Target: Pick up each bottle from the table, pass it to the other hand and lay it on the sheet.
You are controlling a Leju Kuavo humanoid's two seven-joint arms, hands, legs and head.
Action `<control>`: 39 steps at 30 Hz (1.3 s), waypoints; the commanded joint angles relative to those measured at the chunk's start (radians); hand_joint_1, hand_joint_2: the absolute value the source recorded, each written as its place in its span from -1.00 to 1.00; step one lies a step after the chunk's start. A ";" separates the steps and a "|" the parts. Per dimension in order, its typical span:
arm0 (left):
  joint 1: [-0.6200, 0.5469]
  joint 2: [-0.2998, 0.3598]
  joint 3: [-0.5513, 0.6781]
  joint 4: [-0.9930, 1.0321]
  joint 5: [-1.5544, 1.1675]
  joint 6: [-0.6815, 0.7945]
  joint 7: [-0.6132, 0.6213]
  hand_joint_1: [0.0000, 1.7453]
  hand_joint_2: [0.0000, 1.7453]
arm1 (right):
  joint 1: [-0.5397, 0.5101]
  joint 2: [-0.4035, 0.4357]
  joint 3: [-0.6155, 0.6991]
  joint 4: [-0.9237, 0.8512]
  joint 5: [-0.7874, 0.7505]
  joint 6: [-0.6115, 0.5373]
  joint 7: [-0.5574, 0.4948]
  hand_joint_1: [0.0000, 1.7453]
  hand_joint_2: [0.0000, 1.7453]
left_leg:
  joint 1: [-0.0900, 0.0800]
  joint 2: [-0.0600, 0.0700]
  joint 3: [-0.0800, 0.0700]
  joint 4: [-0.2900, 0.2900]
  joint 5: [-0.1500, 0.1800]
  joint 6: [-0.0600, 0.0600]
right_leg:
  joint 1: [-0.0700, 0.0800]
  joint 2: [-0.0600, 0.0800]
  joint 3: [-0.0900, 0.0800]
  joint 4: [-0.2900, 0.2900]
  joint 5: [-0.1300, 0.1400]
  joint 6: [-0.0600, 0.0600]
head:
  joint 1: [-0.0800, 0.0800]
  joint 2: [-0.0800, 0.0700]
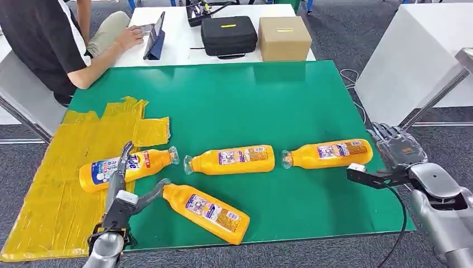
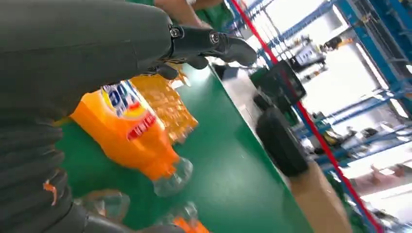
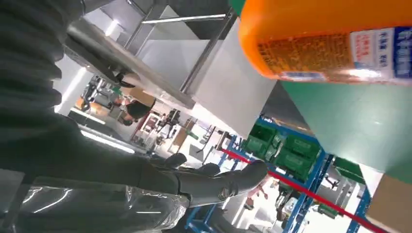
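Nearest in the head view, the left hand (image 1: 120,187) is seen with fingers apart above the labelled bottle (image 1: 125,167) already lying on the yellow sheet (image 1: 50,206). Three more bottles (image 1: 231,159) are left on the green table (image 1: 251,100); the near one (image 1: 206,213) could be knocked as the hand is withdrawn. From the left wrist, spread fingers (image 2: 218,46) are shown above that bottle (image 2: 131,128). From the right wrist, the right hand (image 3: 214,182) is shown empty, fingers apart, beside the far-right bottle (image 3: 330,39). A seated person (image 1: 50,39) is close to the sheet.

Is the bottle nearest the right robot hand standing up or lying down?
Lying down. The bottle rests on its side on the green table, its neck pointing toward the middle bottle, with the right robot hand beside its base, not touching it.
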 commanded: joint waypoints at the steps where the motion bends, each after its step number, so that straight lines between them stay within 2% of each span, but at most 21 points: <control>1: 0.102 0.027 -0.038 -0.347 0.131 -0.173 0.023 -1.00 1.00 | -0.139 0.103 0.079 0.253 0.020 0.010 -0.008 -1.00 1.00 | 0.002 0.004 0.002 0.000 -0.002 -0.002 | 0.002 0.004 0.001 -0.002 0.001 -0.001 | 0.000 0.000; 6: 0.146 0.058 -0.080 -0.505 0.191 -0.261 0.023 -1.00 1.00 | -0.084 0.127 0.059 0.264 0.026 -0.020 -0.004 -1.00 1.00 | 0.002 0.002 0.001 0.000 -0.001 -0.002 | 0.002 0.002 0.002 -0.002 0.000 -0.001 | 0.000 0.000; 13: 0.182 0.081 -0.126 -0.583 0.174 -0.256 0.008 -1.00 1.00 | -0.104 0.192 0.068 0.326 0.105 -0.039 0.039 -1.00 1.00 | 0.002 0.003 0.004 -0.001 -0.001 -0.004 | 0.002 0.003 0.004 -0.003 0.001 -0.002 | 0.000 0.000; 21: 0.173 0.059 -0.131 -0.588 0.152 -0.238 0.017 -1.00 1.00 | -0.114 0.211 0.083 0.352 0.176 -0.093 0.081 -1.00 1.00 | 0.002 0.002 0.002 -0.001 -0.001 -0.002 | 0.001 0.002 0.002 -0.002 0.000 -0.001 | 0.000 0.000; 24: 0.176 0.050 -0.119 -0.584 0.140 -0.236 0.016 -1.00 1.00 | -0.139 0.247 0.061 0.351 0.247 -0.173 0.115 -1.00 1.00 | 0.001 0.002 0.002 -0.001 -0.001 -0.002 | 0.001 0.002 0.002 -0.002 0.001 -0.001 | 0.000 0.000; 28: 0.177 0.049 -0.118 -0.570 0.130 -0.232 0.014 -1.00 1.00 | -0.140 0.267 0.047 0.314 0.274 -0.218 0.140 -1.00 1.00 | 0.002 0.004 0.004 -0.001 -0.001 -0.003 | 0.001 0.004 0.003 -0.002 0.000 -0.001 | 0.000 0.000; 39: 0.187 0.037 -0.103 -0.528 0.126 -0.218 0.012 -1.00 1.00 | -0.125 0.294 0.018 0.215 0.339 -0.246 0.179 -1.00 1.00 | 0.001 0.002 0.002 -0.001 0.000 -0.002 | 0.000 0.002 0.002 -0.001 0.000 -0.001 | 0.000 0.000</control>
